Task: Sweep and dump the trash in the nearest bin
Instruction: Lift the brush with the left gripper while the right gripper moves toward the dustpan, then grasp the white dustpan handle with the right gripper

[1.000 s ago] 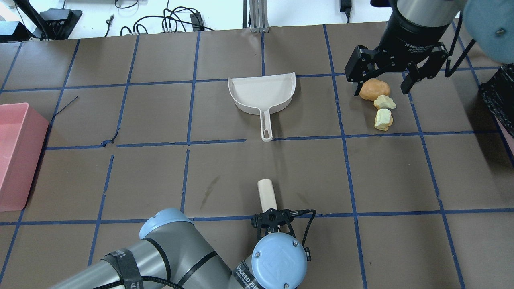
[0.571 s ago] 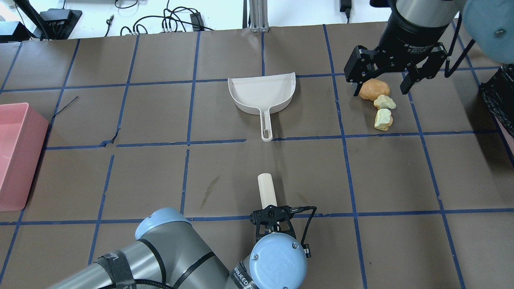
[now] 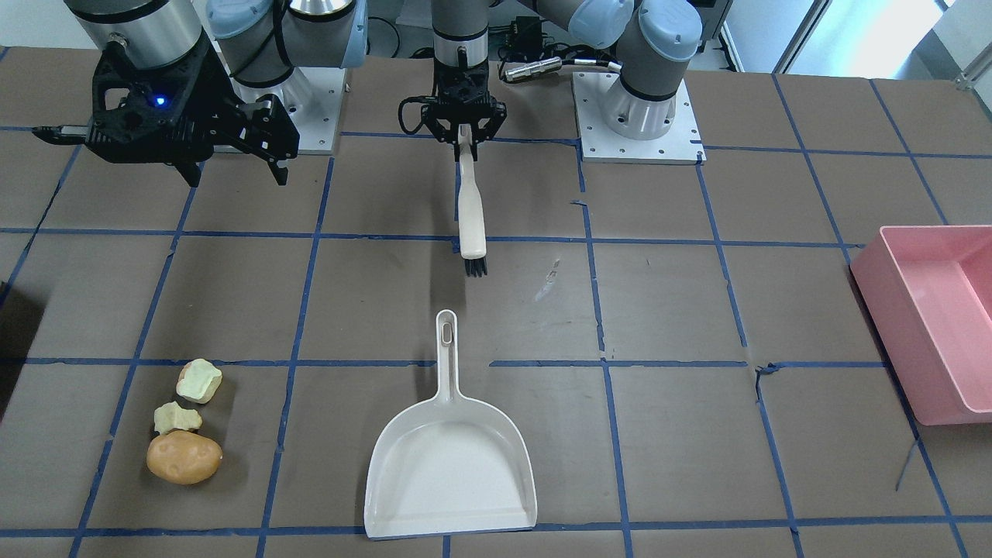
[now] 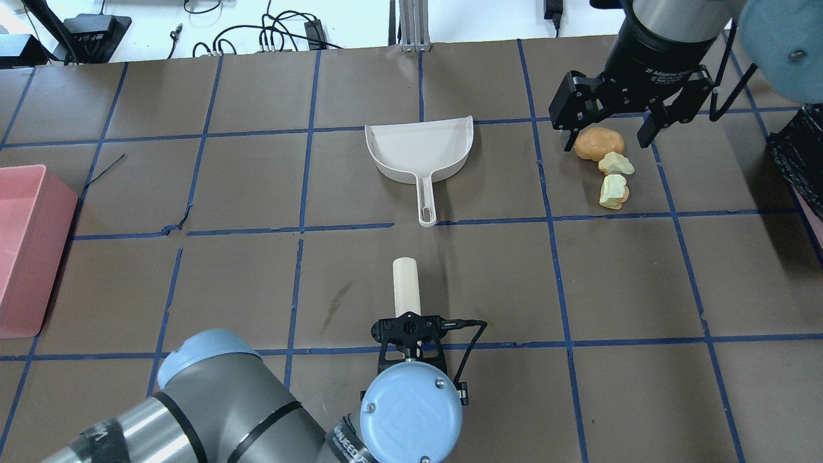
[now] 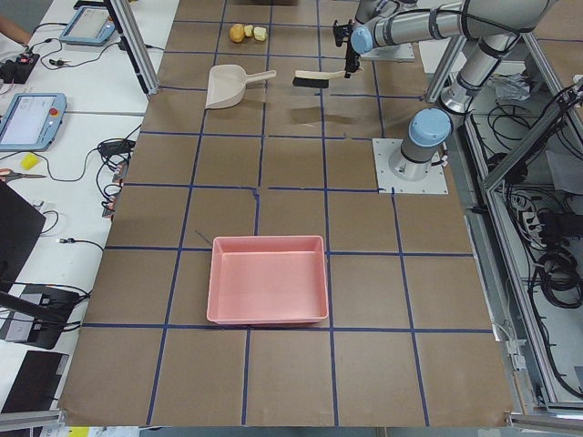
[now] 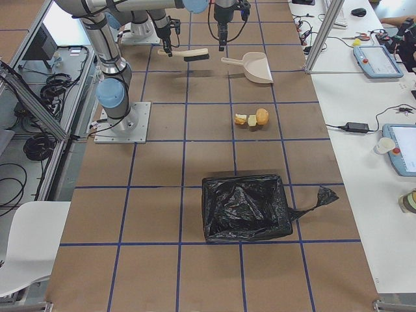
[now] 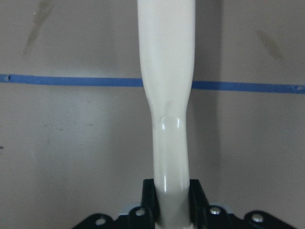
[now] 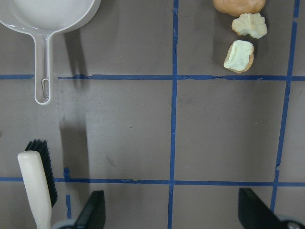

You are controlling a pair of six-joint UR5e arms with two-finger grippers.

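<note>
My left pincer (image 4: pixel 409 329) is pressed on the thin end of the brush (image 3: pixel 470 209). In the wrist view its two black fingers (image 7: pixel 148 192) sit on both sides of the white handle. The brush points away from me, with the black bristles at its far end turned down. It is off the table (image 3: pixel 697 310), and its shadow lies a little to one side.

My right pincer (image 3: pixel 235 172) is spread wide and holds nothing. It hangs high over the table on my right side. On its black body I read the white words "2F Adaptive"; the rest of the line is too small for me. A small blue light shines on it. On the strap (image 4: pixel 350 448) around my left wrist I read only the letters "JEED".

The trash (image 3: pixel 184 422) lies on the table to my right, in a short row inside one taped square. The potato (image 3: pixel 184 457) is farthest from me, and the two chunks (image 3: pixel 200 380) are nearer. The middle chunk is just beside the potato.

The dustpan (image 4: pixel 418 151) lies flat, well apart from the trash, with the handle toward me. The black bin (image 6: pixel 246 208) is beyond the trash on my right, and the pink bin (image 3: pixel 930 310) is far to my left.
</note>
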